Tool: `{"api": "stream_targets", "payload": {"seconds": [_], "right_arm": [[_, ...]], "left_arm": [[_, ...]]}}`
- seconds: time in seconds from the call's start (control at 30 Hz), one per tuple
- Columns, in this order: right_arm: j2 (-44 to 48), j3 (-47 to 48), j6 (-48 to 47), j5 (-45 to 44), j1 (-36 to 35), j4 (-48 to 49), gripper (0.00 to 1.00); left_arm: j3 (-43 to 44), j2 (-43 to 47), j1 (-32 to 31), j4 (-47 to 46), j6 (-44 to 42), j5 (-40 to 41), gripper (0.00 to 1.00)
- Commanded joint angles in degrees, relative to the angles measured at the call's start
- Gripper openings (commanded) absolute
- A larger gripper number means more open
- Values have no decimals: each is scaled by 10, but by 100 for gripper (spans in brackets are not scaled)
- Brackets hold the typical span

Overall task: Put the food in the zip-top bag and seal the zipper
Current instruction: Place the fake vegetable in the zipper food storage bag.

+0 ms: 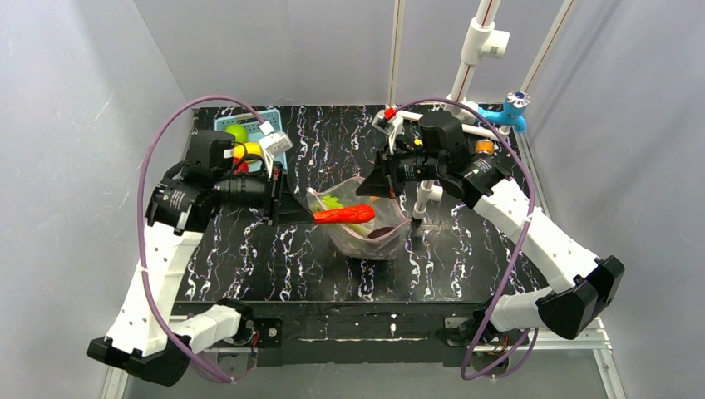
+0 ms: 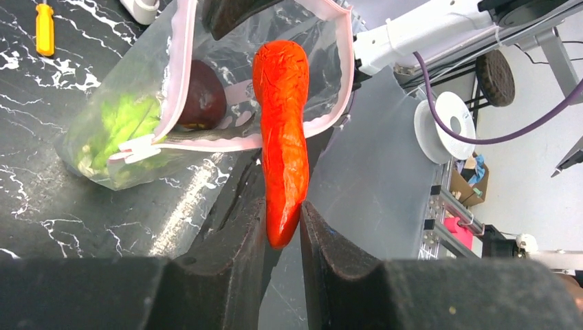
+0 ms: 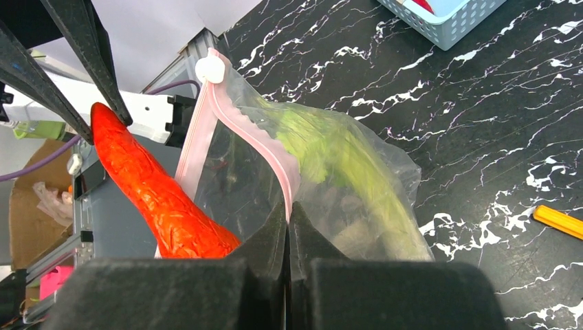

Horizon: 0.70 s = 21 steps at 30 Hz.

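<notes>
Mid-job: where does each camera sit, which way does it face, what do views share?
Top external: above and behind the bases, looking down on the black marbled table; both arms show.
Left wrist: on the left arm, looking along the left jaws, gripping the long red chili, into the clear plastic zip-top bag.
Right wrist: on the right arm, looking past the right jaws, shut on the bag's pink zipper strip, toward the left arm.
Shared: all three show chili and bag.

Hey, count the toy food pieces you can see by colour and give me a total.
Green: 2, leek in the bag, round fruit in the basket
Red: 2, chili in the left tool, a partly hidden piece in the basket
Dark red: 1, round piece in the bag
Yellow: 1, oval fruit in the basket
Total: 6
</notes>
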<state>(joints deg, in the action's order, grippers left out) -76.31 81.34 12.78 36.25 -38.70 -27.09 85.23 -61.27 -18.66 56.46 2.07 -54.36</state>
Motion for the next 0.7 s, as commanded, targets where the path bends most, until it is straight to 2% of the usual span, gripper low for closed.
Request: {"api": "stream_targets", "payload": {"seconds": [0.0, 0.1, 0.2, 0.33, 0.4, 0.5, 0.67], "right_arm": [[15, 27, -16, 15, -2, 9, 1], [9, 24, -7, 12, -3, 16, 1], [7, 19, 1, 12, -4, 22, 1], [5, 19, 6, 10, -7, 23, 1], [6, 20, 7, 8, -8, 21, 1], [8, 21, 8, 5, -9, 21, 1], [11, 20, 13, -5, -9, 23, 1]], "left_arm": [[42, -36, -9, 30, 7, 36, 0], [40, -48, -27, -12, 48, 69, 0], [29, -48, -38, -59, 87, 90, 17], [18, -43, -42, -116, 122, 80, 48], [12, -37, -42, -131, 128, 93, 57], [5, -26, -42, -139, 127, 114, 63], [-6, 7, -42, -143, 116, 161, 64]]}}
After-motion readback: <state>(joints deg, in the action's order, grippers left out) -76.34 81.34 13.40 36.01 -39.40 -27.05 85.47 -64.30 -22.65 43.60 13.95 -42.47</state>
